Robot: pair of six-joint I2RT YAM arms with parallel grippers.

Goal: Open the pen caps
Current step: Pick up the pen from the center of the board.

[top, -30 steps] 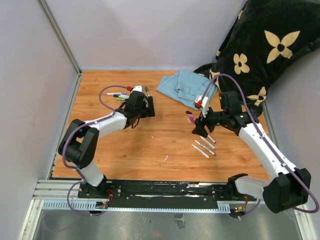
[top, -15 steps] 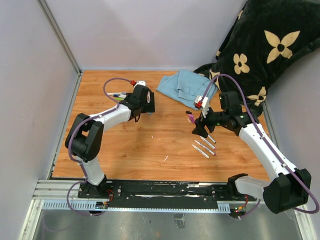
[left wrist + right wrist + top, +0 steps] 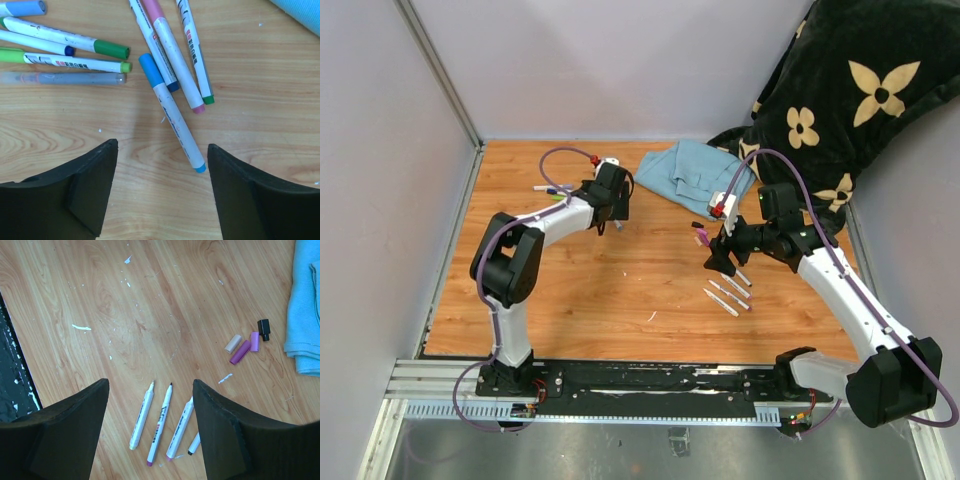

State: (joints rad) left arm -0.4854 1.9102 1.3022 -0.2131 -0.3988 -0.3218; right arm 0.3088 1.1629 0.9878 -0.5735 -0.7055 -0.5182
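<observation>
Left gripper (image 3: 161,146): we record it open, its two black fingers (image 3: 90,185) well apart with nothing between them, hanging over a loose heap of capped markers (image 3: 552,190) near the far left corner of the desk (image 3: 620,300). Of the pen caps not yet pulled, the blue cap (image 3: 148,70) sits on the marker nearest the gap between the fingers. This blue marker (image 3: 176,125) lies slanted, cap end away from the gripper, and touches neither finger. Just beside it, on the right, we see a pink marker (image 3: 175,60) and two more white barrels crowded against it. To the left, a dark green cap (image 3: 111,49) and a light green cap (image 3: 10,54) sit on markers lying crosswise, with a clear grey barrel (image 3: 60,78) just on the gripper's side of them. Right gripper (image 3: 150,385): also open, holding nothing, above the right half of the desk. Beneath it four uncapped markers (image 3: 160,425) lie side by side, the fourth partly hidden behind one finger. The removed caps lie apart from these, in a small cluster near the edge of a blue cloth (image 3: 305,305): a beige cap (image 3: 232,343), a purple cap (image 3: 240,351), a lilac cap (image 3: 254,341) and a black cap (image 3: 263,330). The cloth lies toward the far edge, right of the middle. A black flowered blanket (image 3: 860,90) drapes over the far right corner.
</observation>
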